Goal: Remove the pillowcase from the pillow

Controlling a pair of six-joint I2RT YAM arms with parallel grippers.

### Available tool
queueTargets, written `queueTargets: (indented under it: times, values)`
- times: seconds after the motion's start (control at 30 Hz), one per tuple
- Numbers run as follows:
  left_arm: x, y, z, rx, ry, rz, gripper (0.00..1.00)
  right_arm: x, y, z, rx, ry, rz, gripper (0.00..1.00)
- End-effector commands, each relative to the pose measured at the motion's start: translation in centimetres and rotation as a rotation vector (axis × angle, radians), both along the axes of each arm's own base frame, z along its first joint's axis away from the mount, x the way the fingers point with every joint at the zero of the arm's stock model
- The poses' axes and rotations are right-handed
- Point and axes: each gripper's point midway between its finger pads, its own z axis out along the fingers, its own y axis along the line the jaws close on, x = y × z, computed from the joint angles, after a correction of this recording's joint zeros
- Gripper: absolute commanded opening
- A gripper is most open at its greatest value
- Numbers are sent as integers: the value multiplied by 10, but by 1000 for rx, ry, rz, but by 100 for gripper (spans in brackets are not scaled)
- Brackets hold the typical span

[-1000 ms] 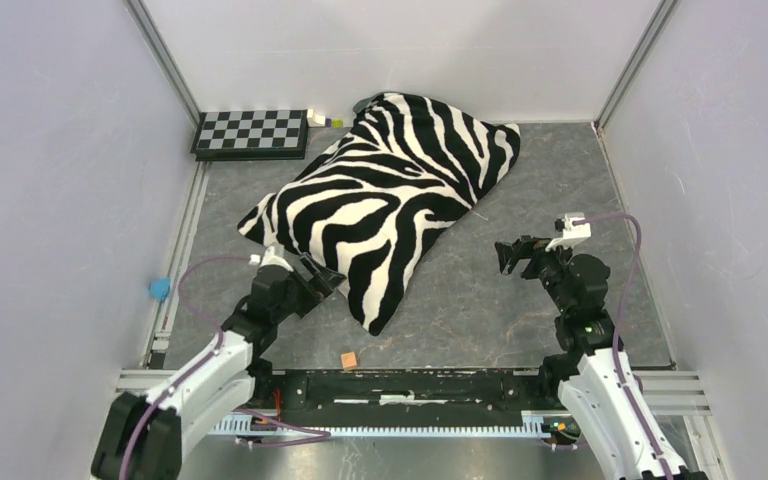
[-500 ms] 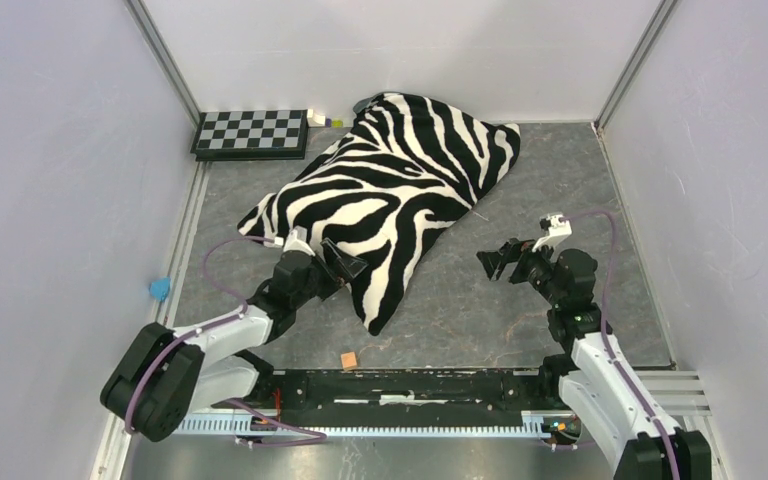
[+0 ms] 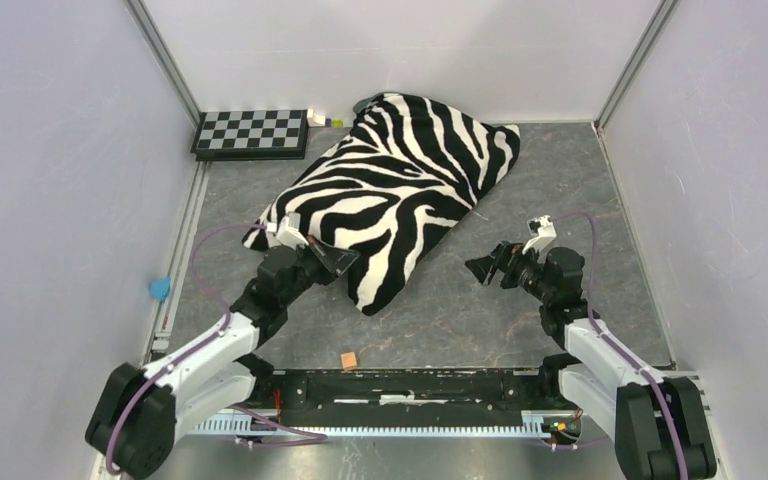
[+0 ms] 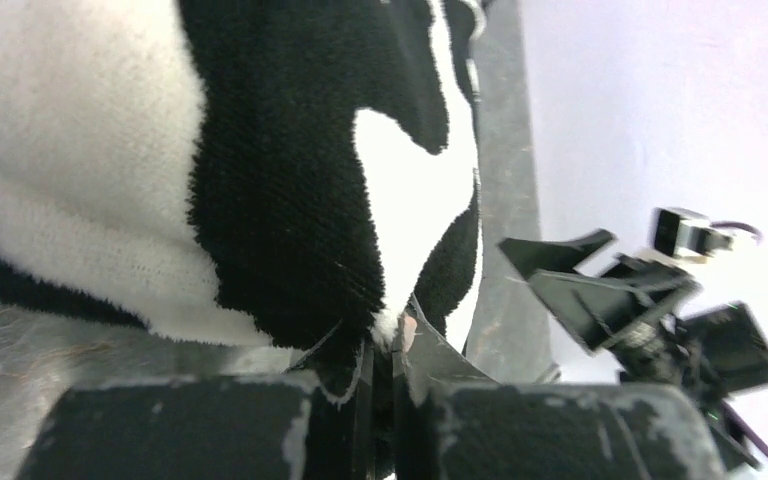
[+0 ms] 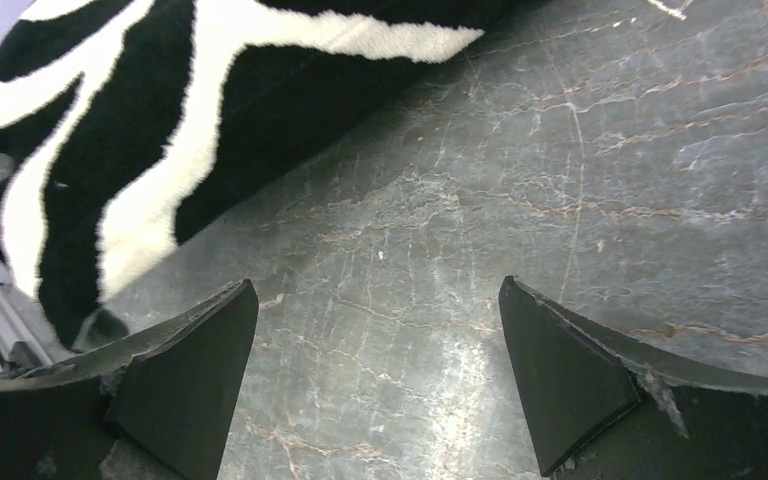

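The zebra-striped pillowcase (image 3: 390, 195) lies plump and diagonal across the grey table, and the pillow inside it is hidden. My left gripper (image 3: 345, 262) is at its near left edge, shut on a small pinch of the plush fabric; in the left wrist view the jaws (image 4: 390, 335) meet on a tuft of the pillowcase (image 4: 280, 200). My right gripper (image 3: 480, 268) hovers low over the table just right of the pillowcase's near corner. It is open, with only bare table between its fingers (image 5: 375, 285), and the pillowcase (image 5: 140, 150) lies ahead to its left.
A checkerboard (image 3: 250, 132) lies at the back left with small blocks (image 3: 325, 120) beside it. A small orange block (image 3: 348, 360) sits near the front rail, and a blue object (image 3: 159, 289) is at the left edge. White walls enclose the table.
My left gripper reached forward to the pillowcase's near left edge and shut on the fabric, nudging the near corner back. My right gripper moved left toward the pillowcase and stayed open.
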Motion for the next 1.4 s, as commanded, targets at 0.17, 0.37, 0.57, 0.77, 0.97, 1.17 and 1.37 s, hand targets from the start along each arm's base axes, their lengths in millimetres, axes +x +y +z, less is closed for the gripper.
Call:
queueTargets:
  times: [0.17, 0.37, 0.57, 0.77, 0.97, 1.17, 1.37]
  values:
    - [-27, -23, 105, -83, -224, -220, 2, 16, 18, 27, 263, 13, -37, 98]
    - [-43, -32, 112, -117, -236, -315, 2, 38, 16, 25, 427, 132, -226, 99]
    - [-58, -33, 127, -148, -273, -370, 2, 64, 7, 0, 474, 307, -452, 98]
    - [-70, -29, 126, -168, -271, -380, 2, 88, 27, 3, 561, 333, -410, 98]
    - [-77, -28, 132, -152, -287, -402, 2, 100, 42, 11, 600, 299, -381, 75]
    - [-80, -26, 127, -143, -272, -405, 2, 109, 43, 38, 561, 191, -358, 38]
    - [-82, -24, 132, -119, -288, -411, 2, 107, 49, 75, 589, 98, -289, 0]
